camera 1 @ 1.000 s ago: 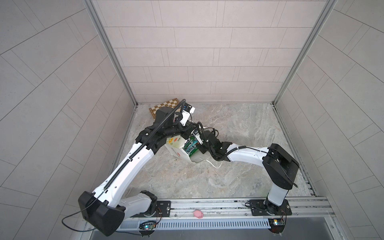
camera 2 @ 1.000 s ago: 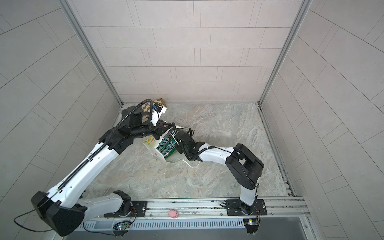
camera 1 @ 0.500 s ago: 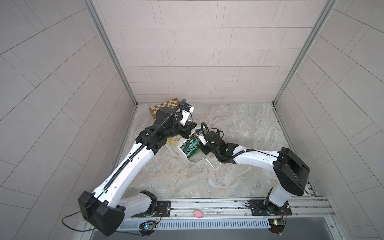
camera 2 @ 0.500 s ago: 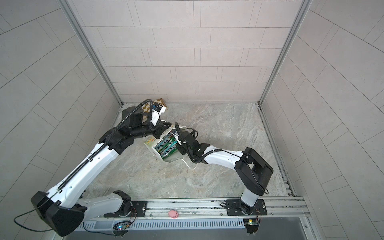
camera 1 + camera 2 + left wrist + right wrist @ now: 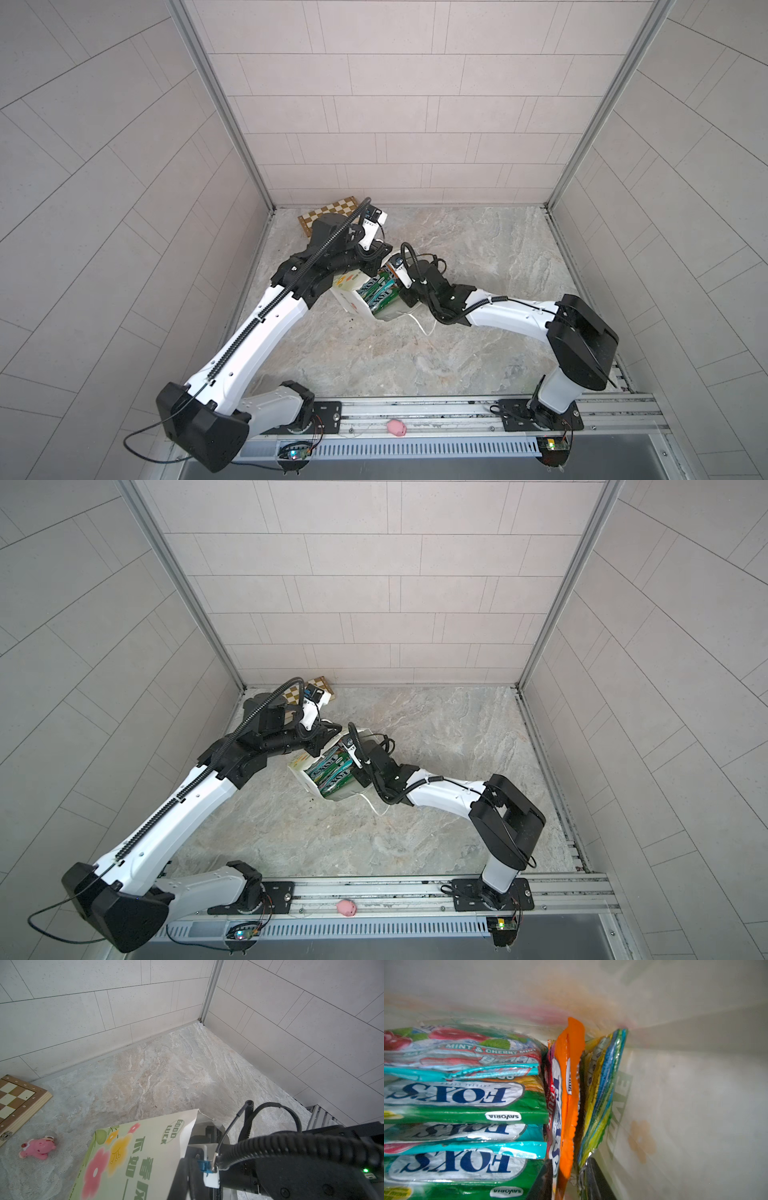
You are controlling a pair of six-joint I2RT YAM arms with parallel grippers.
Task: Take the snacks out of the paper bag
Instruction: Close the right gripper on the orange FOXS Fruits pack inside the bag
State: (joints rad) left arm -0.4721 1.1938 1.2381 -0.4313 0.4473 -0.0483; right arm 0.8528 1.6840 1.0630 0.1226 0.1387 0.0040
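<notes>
You had nothing out yet: every candy packet in view sat inside the paper bag, which was tilted over away from the back-left corner of the table. Your left gripper was pinched shut on the bag's thin, creased rim. Your right gripper was inside, jaws narrow around the glossy, crinkled orange packet and a yellow-green packet. Whether they clamped, you couldn't tell. Flat teal and green packets lay stacked beside.
</notes>
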